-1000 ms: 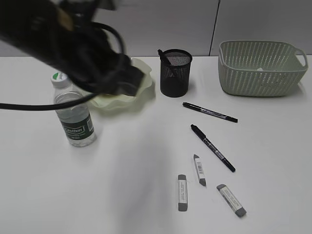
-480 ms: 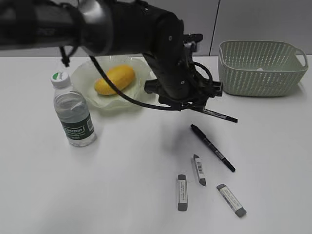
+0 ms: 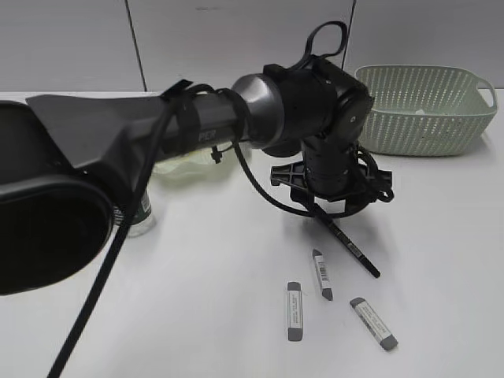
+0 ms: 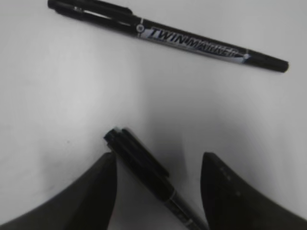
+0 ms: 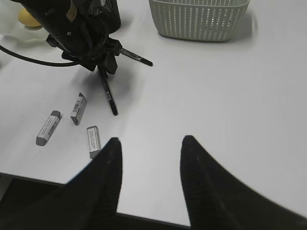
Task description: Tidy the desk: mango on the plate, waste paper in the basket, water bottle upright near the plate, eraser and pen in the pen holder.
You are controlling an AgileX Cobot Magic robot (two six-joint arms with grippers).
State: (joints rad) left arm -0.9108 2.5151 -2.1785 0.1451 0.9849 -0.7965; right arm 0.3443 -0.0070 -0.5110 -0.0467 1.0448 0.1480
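You have two pens (image 4: 168, 38) on the table (image 3: 197, 299): one lies free, the other (image 4: 148, 179) sits between your left gripper's (image 4: 158, 191) parted jaws, ungripped. Three erasers (image 3: 294, 311) lie nearby. Your right gripper (image 5: 149, 179) hangs open, empty, well clear of the one basket (image 3: 421, 106).

Left arm (image 3: 236, 118) low over black pen (image 3: 346, 244), three erasers (image 3: 319, 276) nearby.

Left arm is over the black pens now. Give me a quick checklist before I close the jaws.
1. Left gripper open: ok.
2. Nearer black marker pen between the jaws: ok, though close beside the left finger.
3. Second black marker pen outside the jaws: ok.
4. Three grey erasers apart from the gripper: ok.
5. Black mesh pen holder free to receive: cannot tell, mostly hidden.
6. Right gripper open, holding nothing: ok.
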